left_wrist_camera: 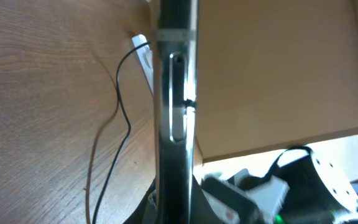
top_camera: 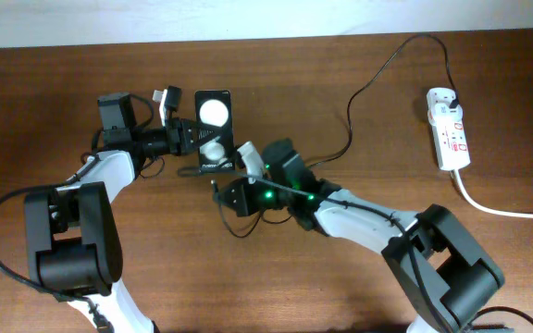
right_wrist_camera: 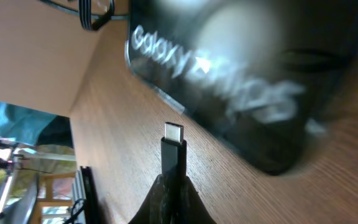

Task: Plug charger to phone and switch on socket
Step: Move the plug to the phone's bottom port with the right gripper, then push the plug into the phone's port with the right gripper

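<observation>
From above, the phone (top_camera: 215,132) is held up over the brown surface (top_camera: 54,102), near the middle and a bit toward the far edge. Its screen faces up and shows two round white spots of light. The left hand (top_camera: 189,139) is at the phone's left side and is closed on its edge. The right hand (top_camera: 222,191) is just beside the phone's near end. It is closed on the plug end of the charger (top_camera: 350,111). The charger's thin black cable runs off to the right, loops up by the far edge and comes down to the socket (top_camera: 449,129). The socket is long and white and lies near the right edge. A thick white cord (top_camera: 507,211) leaves the socket's near end and goes off the right edge.

In the left wrist view, the phone (left_wrist_camera: 174,124) is seen from the side as a thin dark bar in the middle, with a long side button. I cannot make out the hand's own fingers here. The charger (left_wrist_camera: 120,106) curves over the wood behind. The right arm (left_wrist_camera: 260,193) is a blur at the bottom right.

In the right wrist view, the right hand (right_wrist_camera: 169,199) pinches the black plug of the charger (right_wrist_camera: 173,149). The silver tip points at the end of the phone (right_wrist_camera: 253,74) that has the white word "Galaxy". The tip is near the phone but not touching it. A strip of wood shows between them.
</observation>
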### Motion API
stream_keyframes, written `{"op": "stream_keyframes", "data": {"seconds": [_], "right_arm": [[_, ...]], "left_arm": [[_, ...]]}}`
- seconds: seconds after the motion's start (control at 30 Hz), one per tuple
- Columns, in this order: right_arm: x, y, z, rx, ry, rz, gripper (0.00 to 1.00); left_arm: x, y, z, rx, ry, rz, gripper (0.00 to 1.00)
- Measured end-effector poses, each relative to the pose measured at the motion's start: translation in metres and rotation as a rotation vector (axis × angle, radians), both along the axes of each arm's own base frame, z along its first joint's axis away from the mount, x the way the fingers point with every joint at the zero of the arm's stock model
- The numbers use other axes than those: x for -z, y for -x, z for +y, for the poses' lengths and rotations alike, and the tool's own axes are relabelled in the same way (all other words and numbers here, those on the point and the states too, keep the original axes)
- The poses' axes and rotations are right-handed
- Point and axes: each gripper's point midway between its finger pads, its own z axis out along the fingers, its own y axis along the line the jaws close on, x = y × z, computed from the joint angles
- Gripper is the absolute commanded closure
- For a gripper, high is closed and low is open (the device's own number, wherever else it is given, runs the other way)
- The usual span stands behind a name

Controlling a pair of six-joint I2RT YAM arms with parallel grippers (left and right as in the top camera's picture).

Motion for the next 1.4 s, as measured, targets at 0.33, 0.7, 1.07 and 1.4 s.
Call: {"op": "stream_keyframes", "data": {"seconds": [0.33,0.7,1.07,1.4], "right_arm": [[0.010,0.018,0.003,-0.044,0.038,0.043,0.96],[0.014,-0.010,-0.001,0.135,0.089,-0.006,0.96],[0.013,-0.019,-0.004,0.184,0.094,-0.023,0.96],[0.012,-0.020,-0.003,0.187,0.092,-0.028,0.96]], "left_arm": [[0.003,-0.001,0.000,-0.012,-0.008,0.019,1.00],[0.026,-0.013,0.007,-0.118,-0.103,0.104,1.00],[0.032,-0.016,0.009,-0.147,-0.132,0.123,1.00],[0.033,-0.016,0.010,-0.151,-0.136,0.128,1.00]]}}
